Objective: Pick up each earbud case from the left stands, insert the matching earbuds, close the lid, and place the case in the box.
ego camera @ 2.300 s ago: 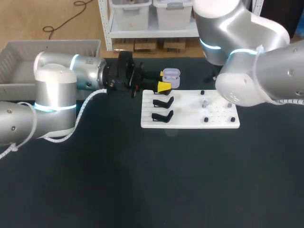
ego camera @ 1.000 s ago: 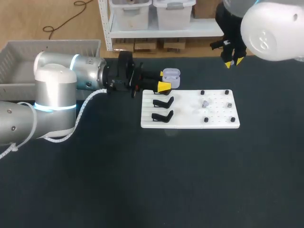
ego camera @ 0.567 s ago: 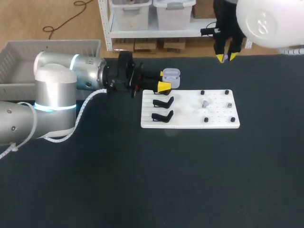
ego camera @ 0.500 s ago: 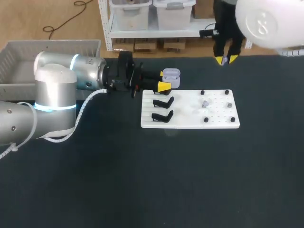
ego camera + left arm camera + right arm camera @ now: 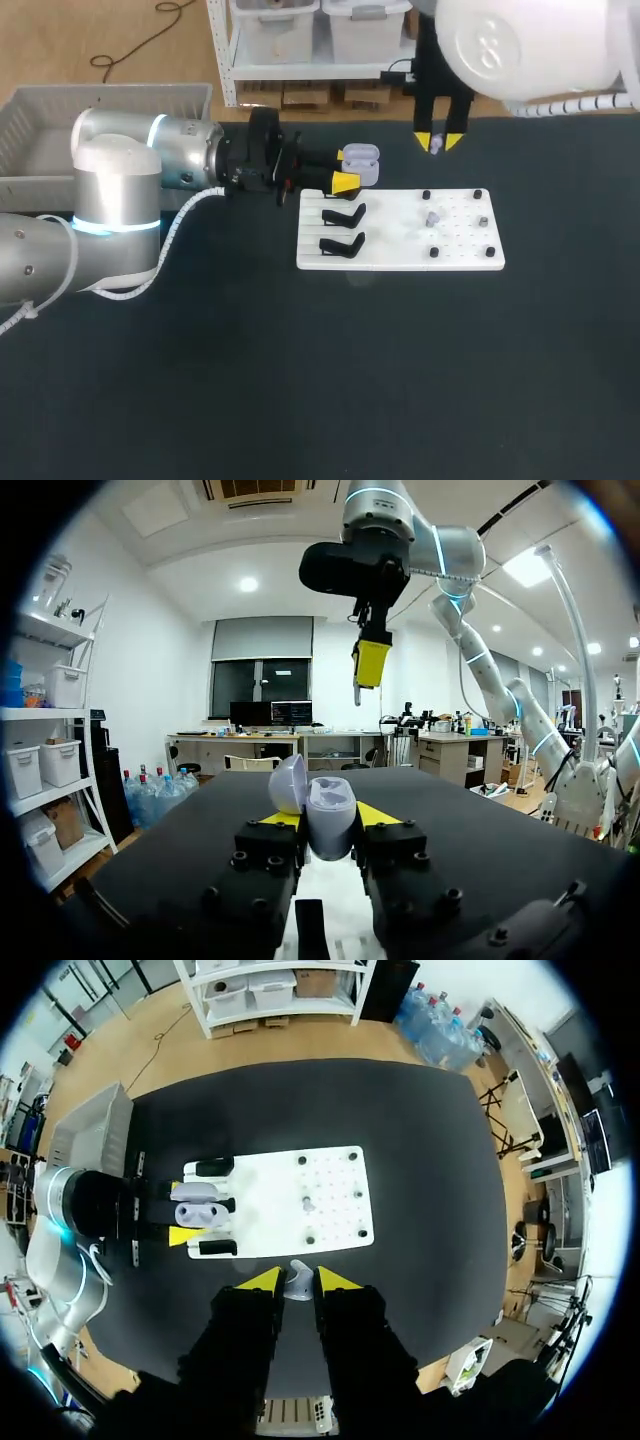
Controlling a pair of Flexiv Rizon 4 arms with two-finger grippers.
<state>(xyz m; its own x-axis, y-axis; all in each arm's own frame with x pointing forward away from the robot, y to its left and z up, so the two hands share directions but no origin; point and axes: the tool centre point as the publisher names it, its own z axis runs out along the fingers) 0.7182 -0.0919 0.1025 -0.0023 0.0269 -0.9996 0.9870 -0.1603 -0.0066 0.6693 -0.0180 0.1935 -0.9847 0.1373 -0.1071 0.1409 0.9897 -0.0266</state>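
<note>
Left tool (image 5: 347, 169) lies level over the desk (image 5: 300, 380) at the white board's (image 5: 400, 256) far-left corner, clenched on the lavender earbud case (image 5: 362, 162). In the left wrist view the case (image 5: 328, 818) sits upright between the yellow tips, both fingers touching its sides, with the lid (image 5: 288, 783) flipped open to one side. Two black stands (image 5: 343, 214) sit on the board's left part, just beside the held case. Right tool (image 5: 438, 143) hangs well above the desk past the board's far edge, pointing straight down, and grasps a small pale held earbud (image 5: 437, 147) between its tips. In the right wrist view the held earbud (image 5: 298, 1284) is pinched between the tips, with the board (image 5: 270, 1175) far below. In the left wrist view the right tool (image 5: 372, 665) hangs above and ahead of the case. A loose earbud (image 5: 432, 216) lies among the black pegs on the board's right part. The grey box (image 5: 40, 110) sits at the desk's far left, behind the left arm.
</note>
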